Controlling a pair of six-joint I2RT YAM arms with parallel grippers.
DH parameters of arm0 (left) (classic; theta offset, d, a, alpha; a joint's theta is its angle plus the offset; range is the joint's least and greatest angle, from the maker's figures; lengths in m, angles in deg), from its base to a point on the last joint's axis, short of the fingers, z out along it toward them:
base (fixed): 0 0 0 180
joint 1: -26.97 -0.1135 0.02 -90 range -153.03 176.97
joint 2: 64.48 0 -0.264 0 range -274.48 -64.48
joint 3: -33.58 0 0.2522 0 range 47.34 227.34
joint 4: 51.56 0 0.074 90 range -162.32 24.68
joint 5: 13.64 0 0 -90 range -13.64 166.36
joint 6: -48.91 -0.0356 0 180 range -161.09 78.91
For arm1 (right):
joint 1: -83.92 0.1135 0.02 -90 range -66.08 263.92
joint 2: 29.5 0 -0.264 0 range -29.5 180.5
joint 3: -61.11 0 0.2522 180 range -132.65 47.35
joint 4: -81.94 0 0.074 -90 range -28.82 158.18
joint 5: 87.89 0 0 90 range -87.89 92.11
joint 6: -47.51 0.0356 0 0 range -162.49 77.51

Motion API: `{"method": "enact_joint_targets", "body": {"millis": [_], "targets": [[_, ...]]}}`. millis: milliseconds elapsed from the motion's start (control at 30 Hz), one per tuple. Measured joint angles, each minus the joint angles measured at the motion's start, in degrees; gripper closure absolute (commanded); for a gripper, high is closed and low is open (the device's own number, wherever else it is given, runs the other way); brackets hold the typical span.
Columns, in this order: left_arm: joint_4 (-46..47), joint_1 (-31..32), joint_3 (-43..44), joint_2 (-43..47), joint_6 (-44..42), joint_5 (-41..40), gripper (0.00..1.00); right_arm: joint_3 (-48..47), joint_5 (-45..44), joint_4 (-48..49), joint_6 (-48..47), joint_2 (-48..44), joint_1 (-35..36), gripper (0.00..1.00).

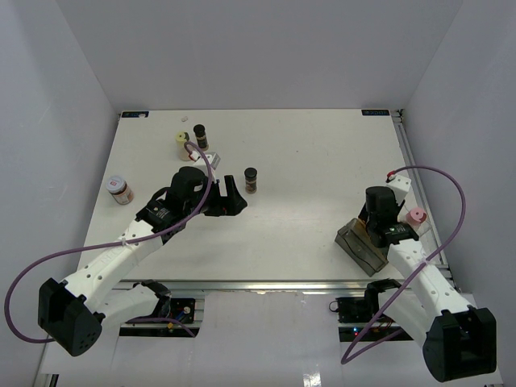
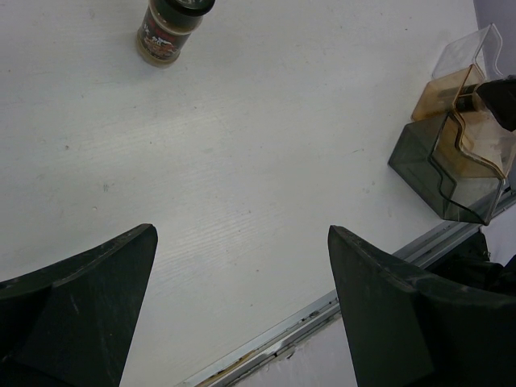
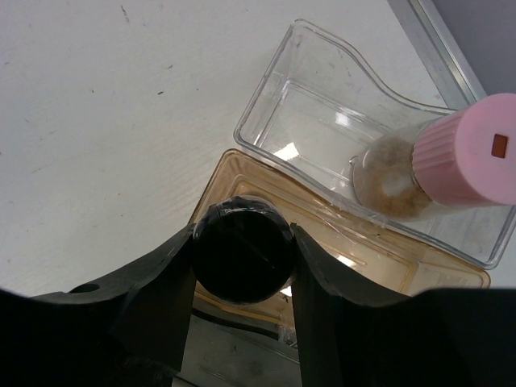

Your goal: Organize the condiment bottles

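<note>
Jaws of right gripper point(image 3: 242, 242): closed tight on black-capped jar point(image 3: 242, 258), one pad on each side of the cap, jar hanging over amber compartment point(image 3: 379, 262) of tiered organiser point(image 1: 359, 242) near the right table edge. Jaws of left gripper point(image 2: 240, 234): fully apart, holding nothing, touching nothing, hovering over bare table point(image 2: 242, 145), with near dark jar point(image 2: 171, 28) ahead and well apart. Already stowed: pink-lidded jar point(image 3: 451, 153), in clear compartment point(image 3: 274, 89) next to the amber one. Not yet stowed, all on the left part of the table: pale-lidded jar point(image 1: 184, 143), far dark jar point(image 1: 200, 133), yellow-lidded jar point(image 1: 119, 189). Step in hand, by judgement: lowering the held jar into the amber compartment. For good placement: centre cap between compartment walls, keep jar vertical, descend straight until base seats, avoid knocking the shared wall or the pink-lidded neighbour, release only once seated, then lift straight up.
</note>
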Motion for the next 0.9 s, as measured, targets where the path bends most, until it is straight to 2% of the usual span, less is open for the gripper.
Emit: {"method": "enact_joint_targets", "body": {"millis": [67, 267, 433, 600, 800, 900], "targets": [[0.02, 0.00, 0.00, 0.00, 0.03, 0.02, 0.02, 0.41, -0.08, 0.08, 0.40, 0.00, -0.04, 0.36], [-0.01, 0.00, 0.00, 0.01, 0.20, 0.00, 0.02, 0.48, -0.79, 0.41, 0.86, -0.64, -0.35, 0.22], [-0.09, 0.00, 0.00, 0.04, 0.20, -0.06, 0.02, -1.41, -1.64, -1.58, 0.34, -1.90, -0.37, 0.19], [-1.41, -0.04, 0.48, 0.11, 0.08, -1.62, 0.02, -7.55, -1.14, -4.47, -1.93, -3.16, -0.37, 0.19], [-2.69, -4.20, 4.26, -1.00, -0.21, -1.47, 0.02, -20.80, 10.93, -5.17, -7.77, 2.54, 0.42, 0.15], [-2.60, -6.66, 4.32, -1.03, 0.03, -1.07, 0.02, -27.08, 17.55, -4.54, -10.41, 8.91, 4.34, 0.14]]}}
